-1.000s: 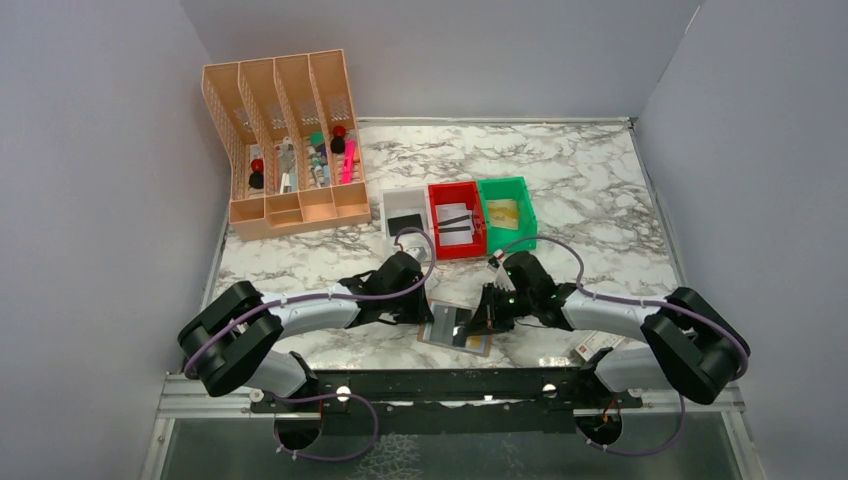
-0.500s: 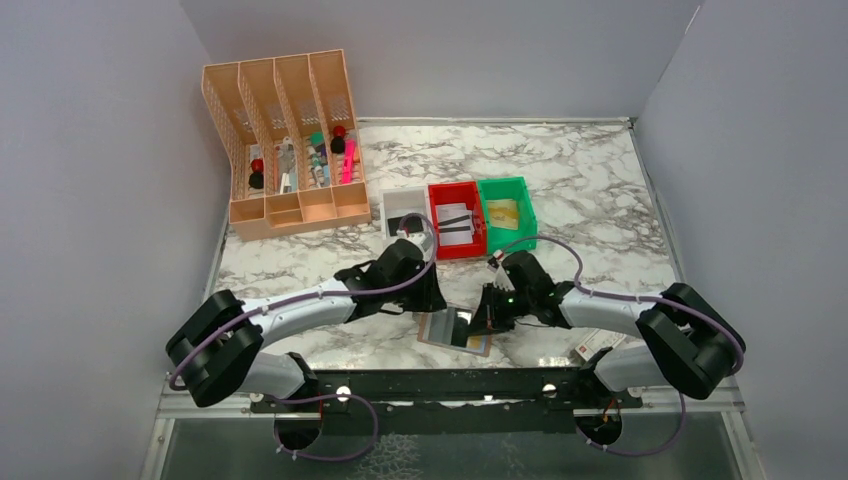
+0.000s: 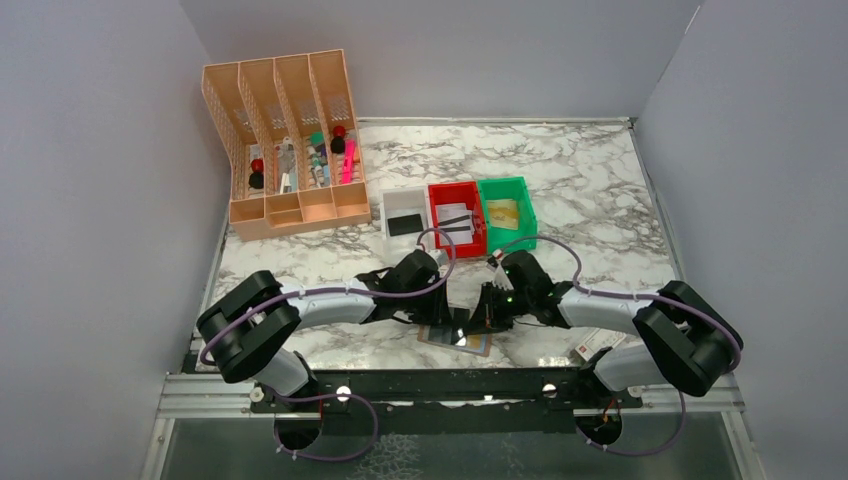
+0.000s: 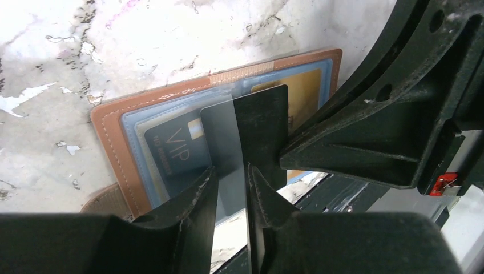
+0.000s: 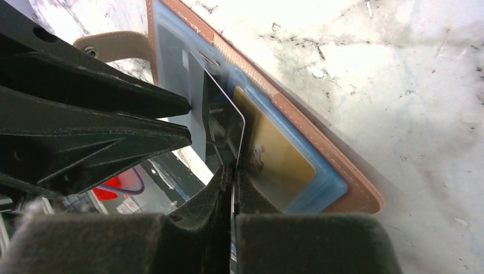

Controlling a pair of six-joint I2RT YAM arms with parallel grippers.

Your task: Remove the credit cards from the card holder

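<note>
The card holder [image 4: 105, 137] lies open and flat by the near edge of the desk [image 3: 600, 190], about midway along it, pale inner faces up. A dark credit card [image 4: 259, 123] stands raised above the holder, tilted on edge, and the right gripper [image 5: 233, 171] is pressed together on its lower rim, pinching it. Whether the card is wholly clear of its pocket is hidden. The left gripper [image 4: 231, 171] has its jaws parted a little, tips just beside the card's free edge; I cannot tell whether they touch it. A gold credit card [image 5: 274, 165] and a VIP credit card [image 4: 171, 148] sit tucked in the pockets. These cards look light, thin and stiff, with glossy faces likely to slip under a shallow pinch, so a hold flat across both faces near an exposed edge seems best, pulling along the pocket's line. The holder looks soft and light, and may lift or slide with a card unless pinned
</note>
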